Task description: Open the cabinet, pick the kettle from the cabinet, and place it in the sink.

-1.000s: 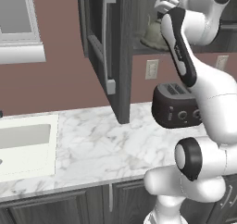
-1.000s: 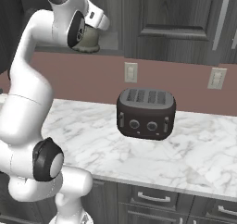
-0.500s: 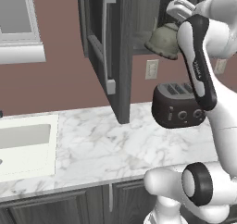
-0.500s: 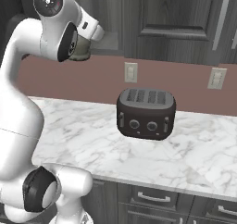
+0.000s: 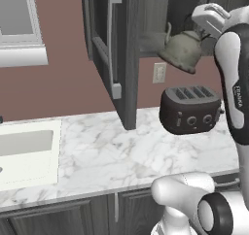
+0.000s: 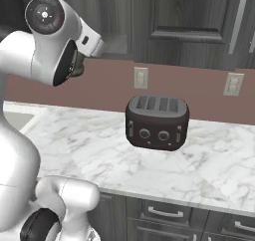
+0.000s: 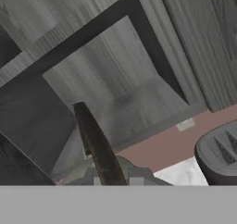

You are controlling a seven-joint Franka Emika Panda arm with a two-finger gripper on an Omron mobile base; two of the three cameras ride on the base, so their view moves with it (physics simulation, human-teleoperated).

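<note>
The grey-green kettle [image 5: 183,50] hangs tilted in the air, just in front of the open cabinet [image 5: 102,44] and above the toaster. My gripper [image 5: 202,30] is shut on its thin arched handle [image 7: 98,146] at the top right of the kettle. In the hand view the dark handle runs up from between my fingertips, with the kettle's dome [image 7: 121,176] below it and the cabinet's shelf [image 7: 115,56] behind. In the right base view my arm covers the kettle [image 6: 78,70] except for a sliver. The white sink [image 5: 29,154] lies far left in the counter.
A dark four-slot toaster [image 5: 190,109] [image 6: 157,121] stands on the marble counter [image 5: 107,151] directly under the kettle. The open cabinet door with its silver bar handle [image 5: 115,40] juts out between kettle and sink. Closed wall cabinets [image 6: 194,21] hang to the right.
The kettle has come out of the cabinet shelf, moving lower and outward over the toaster, and now tilts. The arm's elbow has swung right. The gripper stays shut.
</note>
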